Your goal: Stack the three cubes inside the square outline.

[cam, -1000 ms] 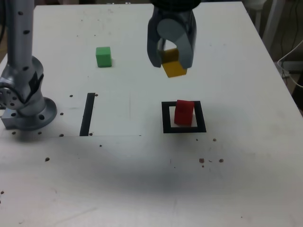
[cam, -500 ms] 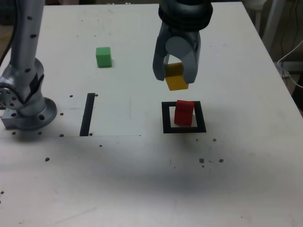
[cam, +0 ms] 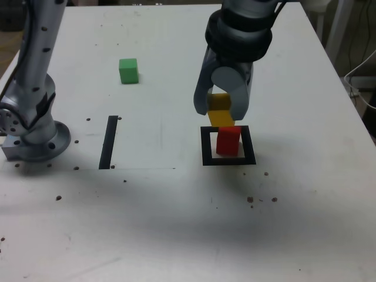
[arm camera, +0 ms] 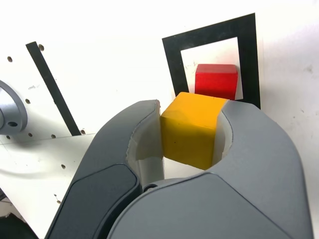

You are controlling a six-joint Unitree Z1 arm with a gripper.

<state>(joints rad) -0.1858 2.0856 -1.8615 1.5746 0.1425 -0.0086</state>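
My gripper [cam: 222, 113] is shut on the yellow cube [cam: 220, 110], held in the air just above and slightly behind the red cube [cam: 228, 141]. That red cube stands inside the black square outline [cam: 205, 145] on the white table. In the wrist view the yellow cube [arm camera: 191, 128] is clamped between both jaws of the gripper [arm camera: 192, 132], with the red cube [arm camera: 216, 81] and the square outline [arm camera: 172, 59] beyond it. Far off at the back, towards the exterior view's left, the green cube [cam: 128, 70] sits alone.
The arm's grey base [cam: 32, 132] stands at the exterior view's left edge. A straight black strip [cam: 109, 141] lies between the base and the outline. Small dark specks dot the table [cam: 176, 223] near its front. The table's right edge lies well away from the outline.
The gripper has come down and slightly towards the exterior view's right with the yellow cube, from well above the table to just over the red cube. The other cubes have not moved.
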